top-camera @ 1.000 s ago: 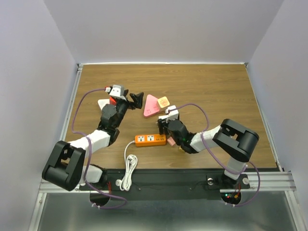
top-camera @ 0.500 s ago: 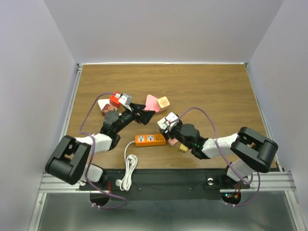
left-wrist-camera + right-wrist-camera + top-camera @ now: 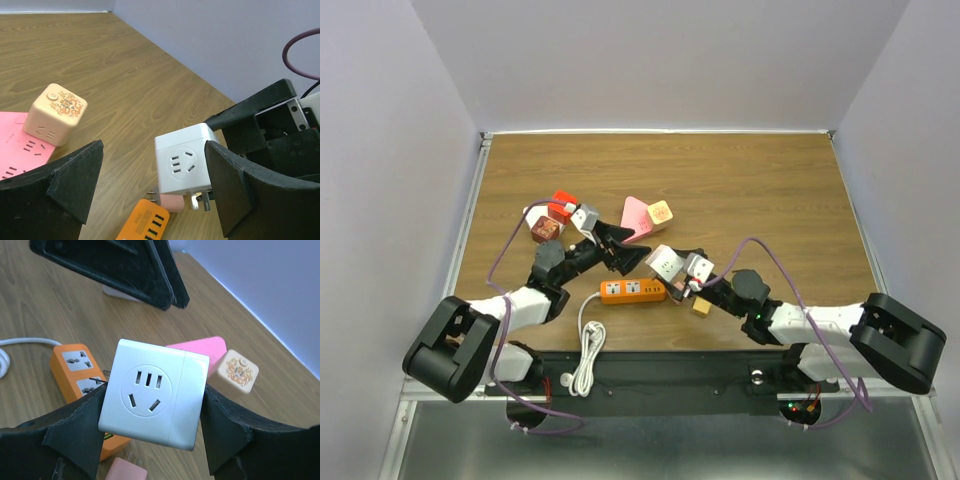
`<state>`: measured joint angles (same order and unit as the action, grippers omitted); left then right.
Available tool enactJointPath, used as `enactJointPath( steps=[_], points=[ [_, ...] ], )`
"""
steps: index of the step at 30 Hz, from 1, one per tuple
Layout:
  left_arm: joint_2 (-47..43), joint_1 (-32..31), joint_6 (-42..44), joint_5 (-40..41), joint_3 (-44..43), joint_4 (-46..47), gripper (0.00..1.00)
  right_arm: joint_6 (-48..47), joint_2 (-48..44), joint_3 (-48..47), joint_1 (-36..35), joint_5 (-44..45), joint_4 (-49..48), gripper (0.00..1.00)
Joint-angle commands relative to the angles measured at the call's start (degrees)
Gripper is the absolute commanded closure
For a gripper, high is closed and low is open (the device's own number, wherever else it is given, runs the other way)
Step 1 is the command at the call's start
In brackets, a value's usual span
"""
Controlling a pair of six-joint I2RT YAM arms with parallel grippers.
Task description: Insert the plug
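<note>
- Right gripper (image 3: pixel 151 426) clamped on the white cube plug (image 3: pixel 155 399) by 2 side faces, at 2 o'clock of the orange strip (image 3: pixel 632 290).
- Left gripper (image 3: pixel 150 186) apart, empty.
- Probably light, rigid, slick plastic, so grip the flat sides and leave the prongs (image 3: pixel 200 201) clear.

- Wood-grain table (image 3: pixel 770 180) fills the middle, lit soft and even.
- Plain pale lilac walls (image 3: pixel 670 60) close in at the back and both sides.
- Metal rail (image 3: pixel 880 375) along the near edge, grey floor (image 3: pixel 670 455) below.
</note>
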<state>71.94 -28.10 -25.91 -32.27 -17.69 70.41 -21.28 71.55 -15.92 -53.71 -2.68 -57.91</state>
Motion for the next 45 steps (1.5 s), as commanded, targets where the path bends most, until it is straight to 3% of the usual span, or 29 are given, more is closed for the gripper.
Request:
enactJointPath(
  steps=[1,20,23,25,26,31,32,33,34,36,37,38,41,42,45],
  points=[
    [0.9,-1.6,-1.3,-1.7,-0.1,3.9,0.07,-4.0,-3.2,0.1,-0.3,-6.5,-6.8,1.00],
    [13.7,-4.6,-12.9,-14.3,-1.3,24.4,0.07,-7.7,0.2,-2.4,-0.3,-4.9,-7.0,1.00],
    [15.9,-5.3,-15.0,-16.1,-1.7,28.3,0.11,-8.3,-0.1,-2.4,-0.3,-5.1,-7.0,1.00],
    [17.2,-5.7,-16.4,-17.1,-1.9,30.9,0.18,-8.5,0.2,-2.5,-0.3,-5.1,-7.0,0.99],
    [17.4,-5.7,-16.8,-17.6,-2.0,32.8,0.30,-8.5,0.3,-2.5,-0.3,-5.3,-7.0,0.99],
    [20.0,-5.7,-19.4,-19.8,-3.6,36.3,0.65,-8.1,-0.4,-1.6,-0.3,-6.5,-6.9,0.99],
    [20.3,-5.7,-19.8,-20.5,-3.8,38.2,0.84,-7.9,-0.8,-1.4,-0.3,-6.6,-6.9,0.92],
    [20.4,-5.7,-20.1,-21.0,-3.9,38.8,0.95,-7.6,-1.1,-1.2,-0.3,-6.4,-6.9,0.85],
    [20.3,-5.7,-20.0,-21.3,-4.4,39.1,1.00,-7.0,-1.2,-0.9,-0.3,-6.0,-6.9,0.76],
    [19.5,-5.7,-18.7,-21.3,-4.5,38.1,1.00,-6.1,-2.1,-0.7,-0.3,-5.3,-6.8,0.58],
    [17.6,-5.7,-15.8,-20.9,-4.5,34.7,1.00,-5.0,-2.4,-0.9,-0.3,-4.5,-6.5,0.48],
    [16.4,-5.7,-13.7,-19.2,-4.7,31.6,1.00,-4.7,-2.8,-1.0,-0.3,-4.2,-6.3,0.32],
    [10.7,-5.7,-4.0,-15.1,-5.9,17.9,1.00,-3.3,-3.8,-1.9,-0.3,-3.4,-4.5,0.05],
    [9.5,-5.7,-2.1,-14.1,-6.4,15.0,1.00,-2.6,-4.0,-2.2,-0.3,-3.6,-3.2,0.00],
    [6.7,-5.7,2.4,-11.3,-7.3,8.4,1.00,-1.1,-4.9,-3.8,-0.3,-4.8,0.8,0.00]
  ],
)
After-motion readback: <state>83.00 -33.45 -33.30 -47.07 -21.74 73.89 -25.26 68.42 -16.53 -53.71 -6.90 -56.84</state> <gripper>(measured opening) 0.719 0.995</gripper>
